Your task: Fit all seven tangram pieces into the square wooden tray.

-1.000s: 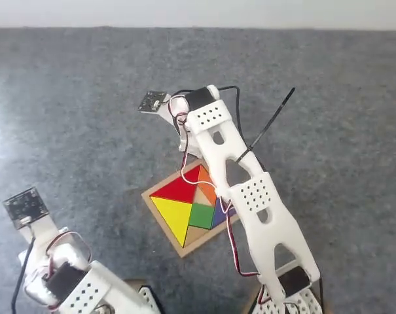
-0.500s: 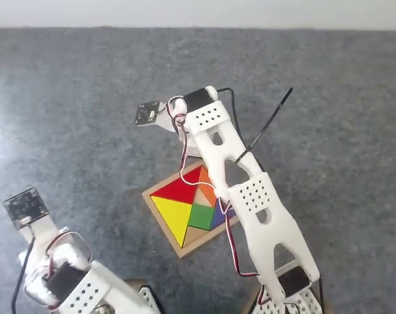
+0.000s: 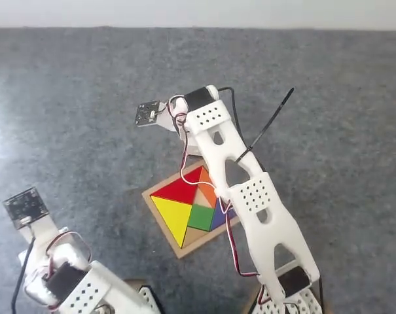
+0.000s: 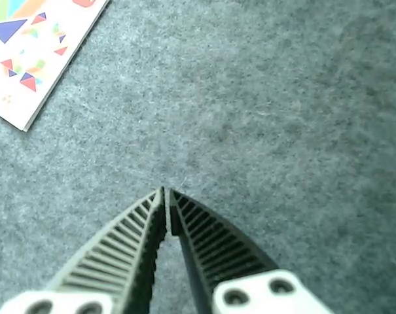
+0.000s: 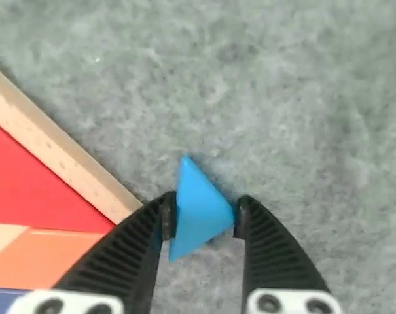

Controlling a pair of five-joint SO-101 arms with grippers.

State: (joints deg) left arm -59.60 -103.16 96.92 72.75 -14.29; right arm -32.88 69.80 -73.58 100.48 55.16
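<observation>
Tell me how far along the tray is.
Mostly done: the tray holds the red triangle, yellow triangle, green square and more. In hand: the right gripper pinches the blue triangle just outside the tray's edge. Remaining: seat it and one more small triangle. The left gripper is shut, empty.

The table (image 3: pixel 67 98) is covered in a grey, felt-like mat that runs to a pale strip at its far edge. The square wooden tray (image 3: pixel 201 239) lies flat on it near the middle, turned cornerwise. A printed sheet (image 4: pixel 34 46) of coloured shapes lies flat on the mat, well apart. A blue triangle (image 5: pixel 198 209) sits just outside the tray's rim; whether it touches the mat cannot be told.
</observation>
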